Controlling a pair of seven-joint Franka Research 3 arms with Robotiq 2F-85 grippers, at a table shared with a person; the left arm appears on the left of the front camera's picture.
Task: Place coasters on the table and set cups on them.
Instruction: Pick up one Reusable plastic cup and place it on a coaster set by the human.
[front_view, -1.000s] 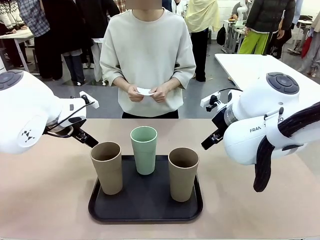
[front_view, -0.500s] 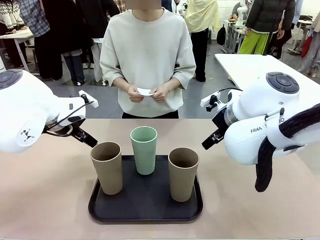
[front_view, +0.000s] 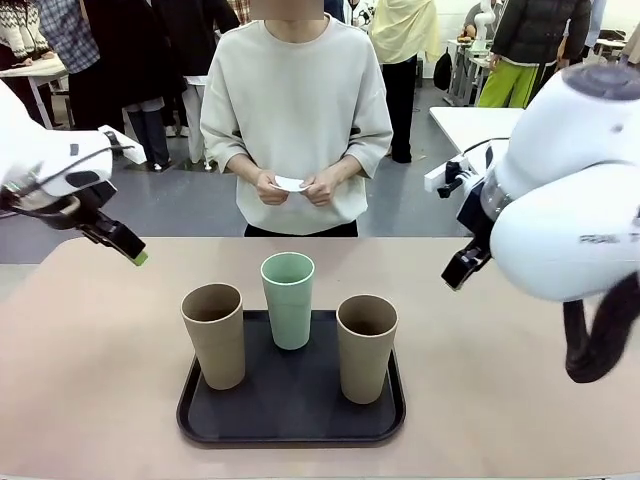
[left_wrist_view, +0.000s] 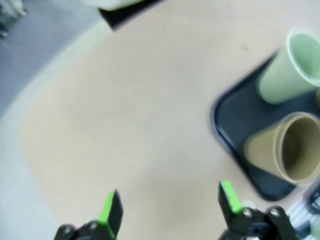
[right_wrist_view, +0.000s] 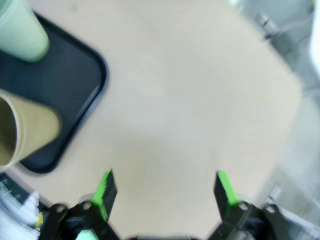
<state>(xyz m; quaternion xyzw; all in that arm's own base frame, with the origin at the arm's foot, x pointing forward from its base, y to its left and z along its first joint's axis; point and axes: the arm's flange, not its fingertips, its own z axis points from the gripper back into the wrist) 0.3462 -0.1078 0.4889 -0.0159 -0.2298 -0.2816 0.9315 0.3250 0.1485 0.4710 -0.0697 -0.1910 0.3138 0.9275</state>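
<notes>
— Three cups (front_view: 288, 298) on a black tray (front_view: 290, 427)! That's the front view. Where are the arms?
— Up high, one at each side. The left gripper (front_view: 133, 253) hangs over the far left corner of the table (front_view: 90, 380), tipped down and inward. The right gripper (front_view: 460, 268) hangs over the far right part. Both are well apart from the cups.
— How do the cups stand?
— Straight up. The green cup (front_view: 288, 310) is at the back of the tray. The left brown cup (front_view: 213, 340) and the right brown cup (front_view: 366, 352) are nearer us.
— And the coasters?
— The person (front_view: 296, 100) across the table holds the coasters (front_view: 290, 183), thin and white, in both hands. I can't tell how many.
— What's behind?
— Grey floor, other people, and a white table (front_view: 480, 125) at the right.
— Now the left wrist view?
— It's blurry. The left gripper (left_wrist_view: 170, 202) has its green-tipped fingers (left_wrist_view: 111, 207) far apart with nothing between them, over bare table (left_wrist_view: 125, 115). The tray (left_wrist_view: 225, 130), green cup (left_wrist_view: 285, 70) and left brown cup (left_wrist_view: 280, 150) sit off to the right. The table's round edge and the floor (left_wrist_view: 30, 50) are at the left.
— And the right wrist view?
— Blurry too. The right gripper (right_wrist_view: 164, 192) is spread wide and empty. The tray (right_wrist_view: 75, 75), green cup (right_wrist_view: 22, 32) and right brown cup (right_wrist_view: 27, 132) are at the left. Lots of bare table (right_wrist_view: 190, 100) lies ahead, with its edge at the far right.
</notes>
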